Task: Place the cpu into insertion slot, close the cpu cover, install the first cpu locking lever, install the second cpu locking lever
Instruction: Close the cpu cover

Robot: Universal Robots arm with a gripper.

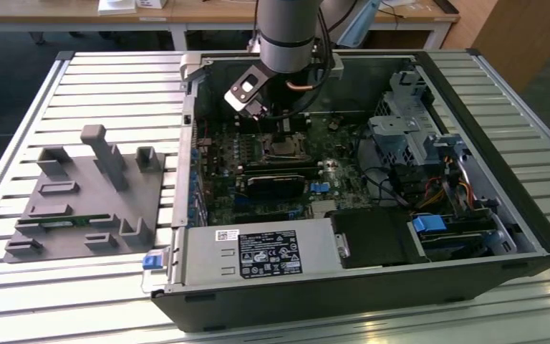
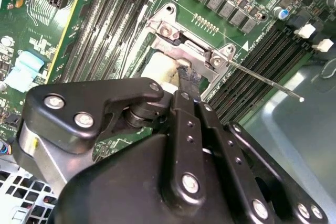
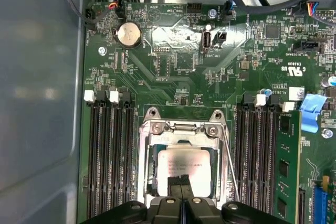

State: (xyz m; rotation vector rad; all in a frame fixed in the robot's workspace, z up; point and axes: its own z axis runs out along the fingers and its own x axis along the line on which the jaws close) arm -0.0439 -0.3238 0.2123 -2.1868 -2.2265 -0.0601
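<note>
Here, black jaws pressed narrow, tips over the cpu [image 3: 185, 162].
Flat silvery-grey square lies directly below them in the dark insertion slot [image 3: 153, 167]; thin shiny cpu cover [image 3: 144, 150] frames it.

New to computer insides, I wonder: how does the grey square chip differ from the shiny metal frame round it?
The small flat silvery-grey square chip is a solid plate with print on top; the thin silver metal frame is open, with a large central window. The frame is the larger: the chip shows through its window. Both are square and metallic, on the green circuit board.
</note>
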